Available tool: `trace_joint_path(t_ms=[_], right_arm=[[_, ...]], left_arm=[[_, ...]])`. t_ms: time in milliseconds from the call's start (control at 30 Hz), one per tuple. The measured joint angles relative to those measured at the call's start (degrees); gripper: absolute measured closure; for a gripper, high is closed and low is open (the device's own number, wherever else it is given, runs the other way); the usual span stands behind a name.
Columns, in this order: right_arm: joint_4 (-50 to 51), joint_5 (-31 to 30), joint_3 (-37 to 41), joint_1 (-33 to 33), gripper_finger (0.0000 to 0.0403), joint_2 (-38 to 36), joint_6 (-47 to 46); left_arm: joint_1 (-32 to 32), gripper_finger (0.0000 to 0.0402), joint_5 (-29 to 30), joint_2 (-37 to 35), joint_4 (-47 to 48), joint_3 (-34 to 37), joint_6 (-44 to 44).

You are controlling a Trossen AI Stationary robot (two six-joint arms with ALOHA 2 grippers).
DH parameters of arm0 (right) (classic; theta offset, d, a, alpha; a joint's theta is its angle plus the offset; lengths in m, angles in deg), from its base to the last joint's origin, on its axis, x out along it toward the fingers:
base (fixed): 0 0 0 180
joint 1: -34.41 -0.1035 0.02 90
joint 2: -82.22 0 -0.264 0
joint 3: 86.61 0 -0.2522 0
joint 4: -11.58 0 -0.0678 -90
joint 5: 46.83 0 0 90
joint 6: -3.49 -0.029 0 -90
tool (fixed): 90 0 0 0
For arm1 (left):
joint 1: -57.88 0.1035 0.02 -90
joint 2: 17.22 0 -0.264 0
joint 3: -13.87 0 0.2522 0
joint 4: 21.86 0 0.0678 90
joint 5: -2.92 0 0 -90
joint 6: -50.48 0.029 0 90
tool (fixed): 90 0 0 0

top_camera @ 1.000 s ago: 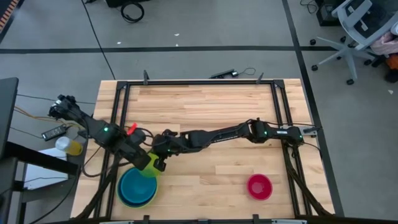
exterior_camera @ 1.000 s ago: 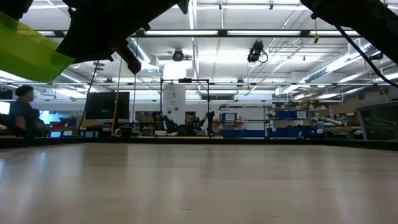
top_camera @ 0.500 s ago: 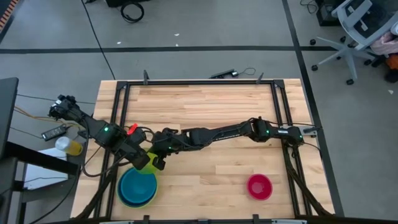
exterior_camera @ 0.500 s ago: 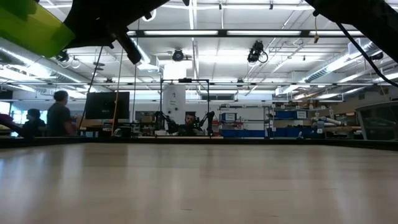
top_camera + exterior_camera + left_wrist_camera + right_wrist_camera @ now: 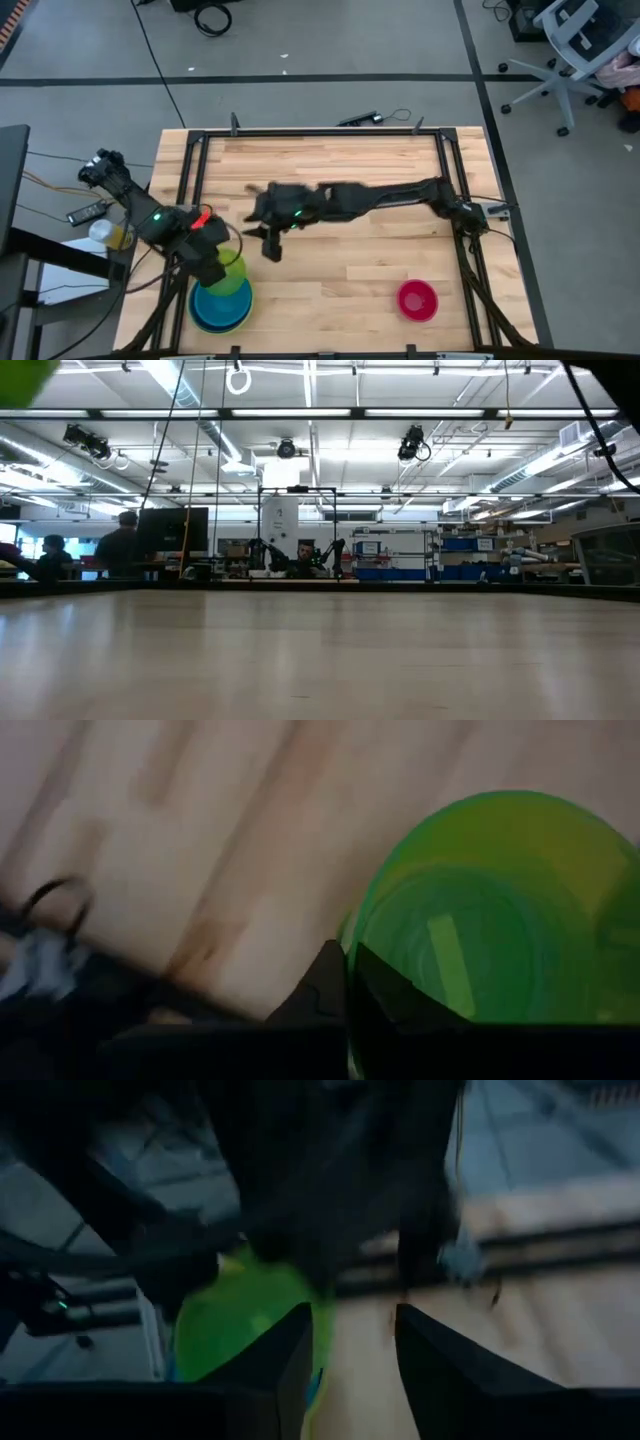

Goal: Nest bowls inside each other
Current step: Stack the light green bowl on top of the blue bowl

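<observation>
A green bowl (image 5: 233,276) hangs over the far rim of a blue bowl (image 5: 220,312) with a lighter blue inside, at the table's near left. My left gripper (image 5: 211,267) is shut on the green bowl (image 5: 500,910). My right gripper (image 5: 268,243) stands open in the air right of it, touching nothing; its wrist view shows the green bowl (image 5: 245,1325) beyond its fingers. A small red bowl (image 5: 417,299) rests on its base at the near right. The low view shows only a green patch of the green bowl (image 5: 20,374) at its top left. My left gripper pinches the green bowl's rim (image 5: 352,932) between its two fingers, on the side toward the table's left. The fingers come from above, pointing down. The bowl hangs open side up, lifted clear above the blue bowl.
A black frame (image 5: 196,180) runs along the table's left, far and right sides. A yellow thing (image 5: 116,236) and cables lie off the table to the left. Bare wood lies in the middle and far part (image 5: 330,165).
My right gripper has let go of the green bowl, opened, risen and drawn back a little toward the table's far side. My left gripper has taken hold of the bowl's rim and carried it a little toward the near edge, over the blue bowl.
</observation>
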Motion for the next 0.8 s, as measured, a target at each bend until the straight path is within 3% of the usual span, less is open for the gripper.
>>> trace_joint_path(t_ms=[233,400,667,800], right_arm=[[5.29,-5.36,-0.06,0.08,0.0253,-9.85,6.16],[8.54,-6.24,-0.08,1.35,0.0253,-14.48,6.99],[14.94,-7.64,0.03,1.46,0.0253,-19.41,6.74],[16.2,-8.63,1.75,1.45,0.0253,-22.56,5.91]], left_arm=[[-10.71,0.0401,5.32,0.44,-8.58,0.33,-2.43],[-15.64,0.0401,6.95,0.93,-11.96,6.37,-8.29],[-16.46,0.0401,7.17,0.93,-26.26,18.19,-12.79],[-16.46,0.0401,7.09,0.93,-28.0,21.36,-13.76]])
